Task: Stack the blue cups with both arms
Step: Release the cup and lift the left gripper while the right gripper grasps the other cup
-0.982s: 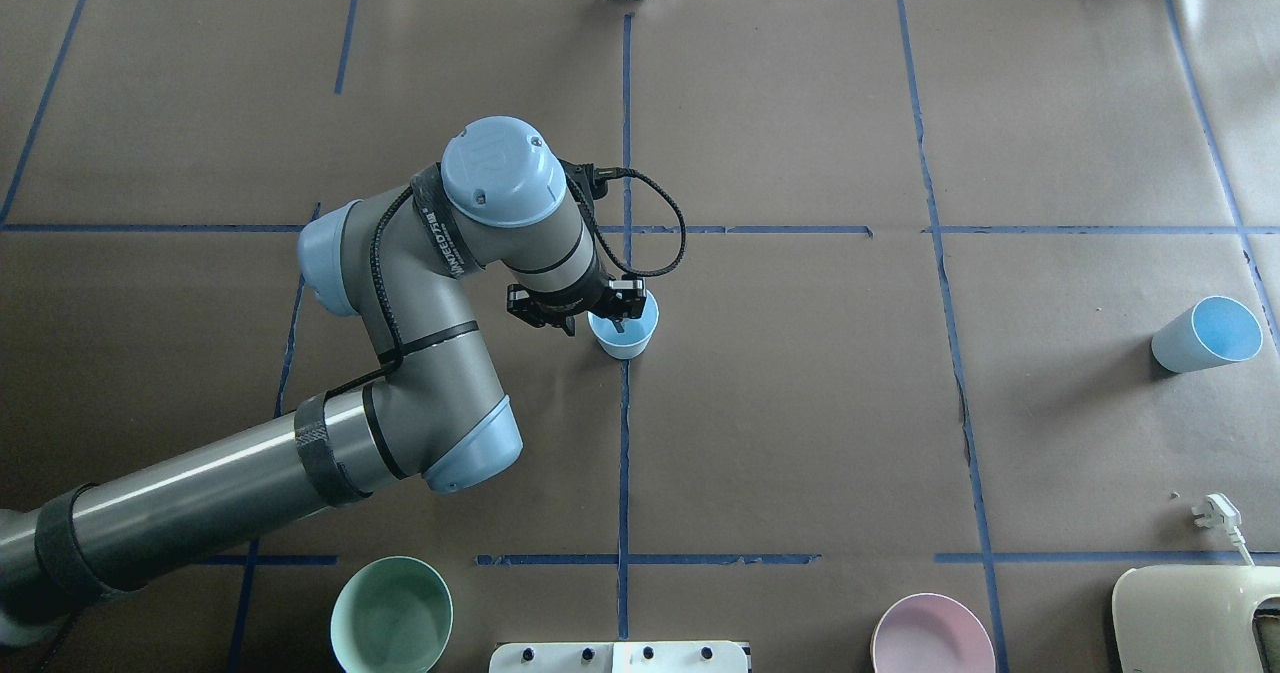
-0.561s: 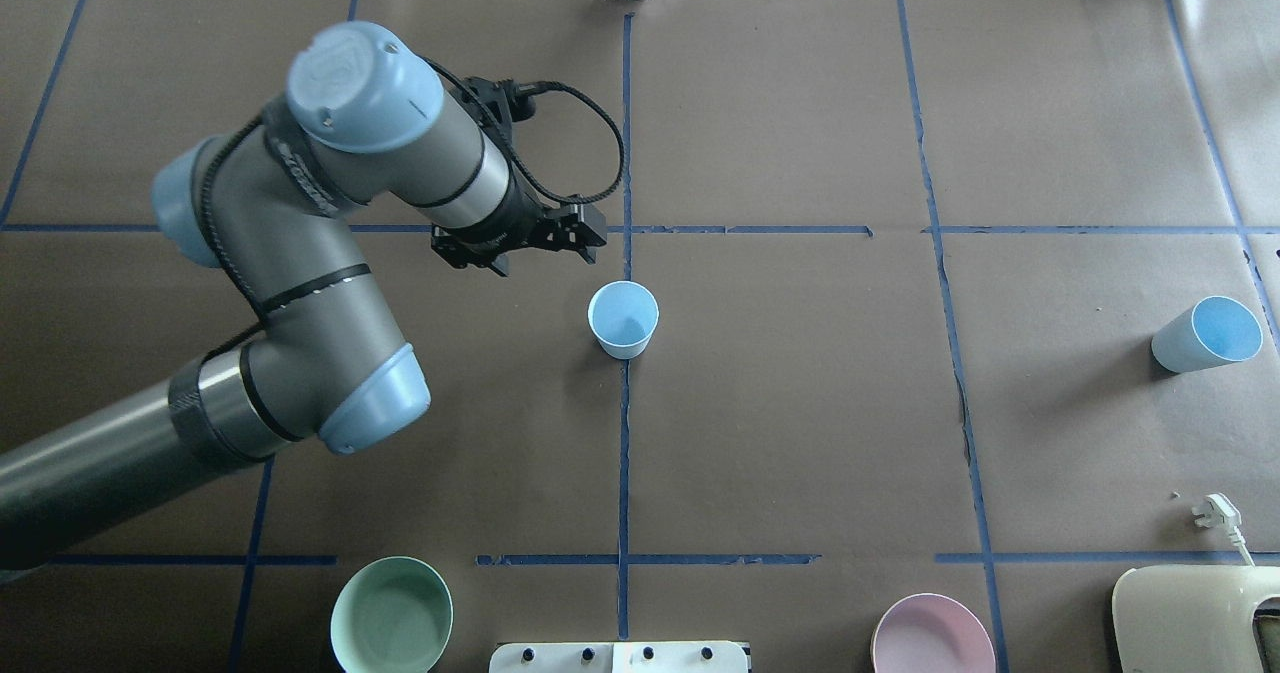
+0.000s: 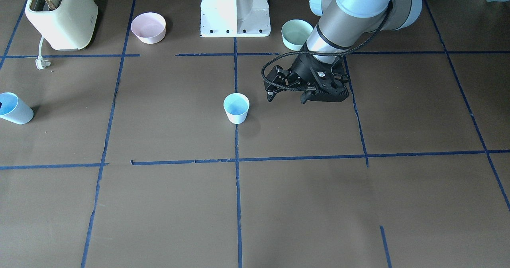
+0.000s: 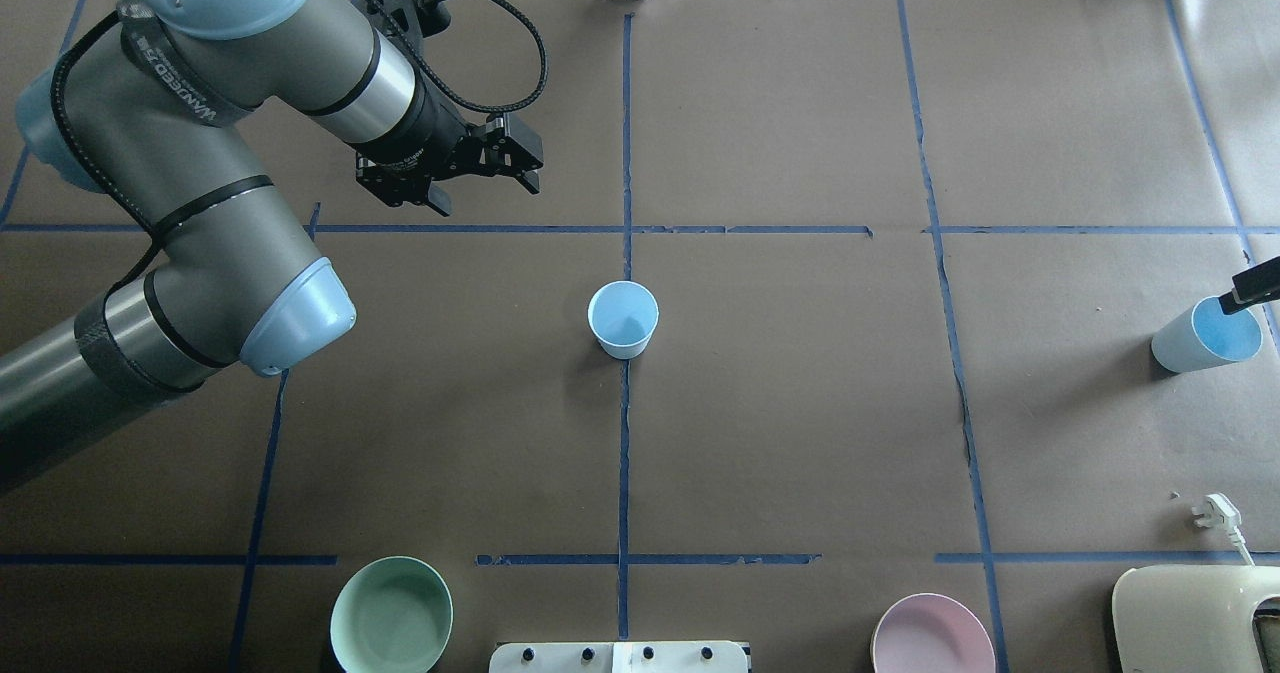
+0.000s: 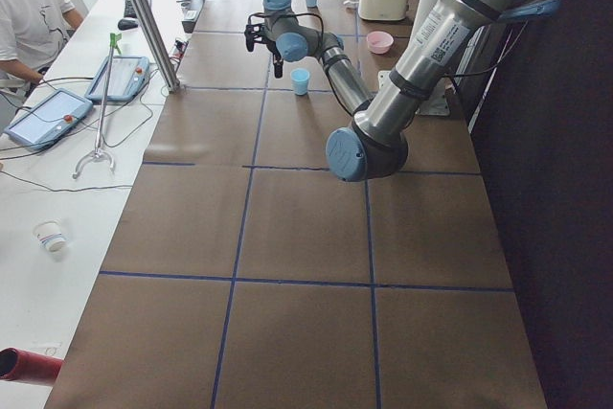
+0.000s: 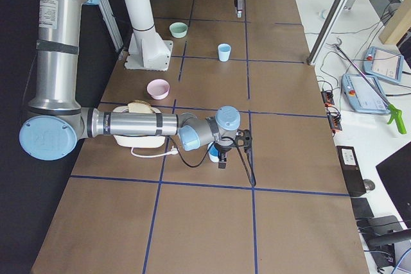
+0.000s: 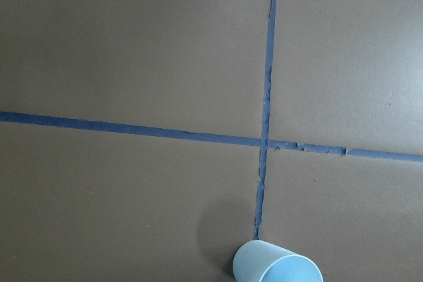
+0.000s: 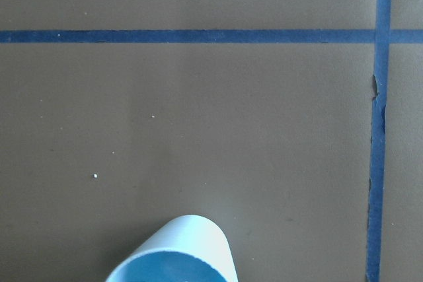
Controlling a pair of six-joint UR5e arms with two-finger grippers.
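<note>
One blue cup [image 4: 623,320] stands upright, my left gripper [image 4: 485,195] spread empty near it, my right gripper [image 4: 1252,291] well away at the other cup [image 4: 1200,341], grip wide open.

Surface [image 4: 800,433]: matt brown, gridded with blue tape lines.
Centre cup [image 4: 623,319], right-edge cup [image 4: 1190,338]: pale blue outside, deeper blue inside.
Robot-side edge: mint-green bowl [image 4: 391,615], pink bowl [image 4: 932,636], cream toaster [image 3: 59,17] at the corner.
Left arm [image 4: 200,153]: silver-grey with light-blue caps.
Left tool [image 4: 487,193]: black.
</note>
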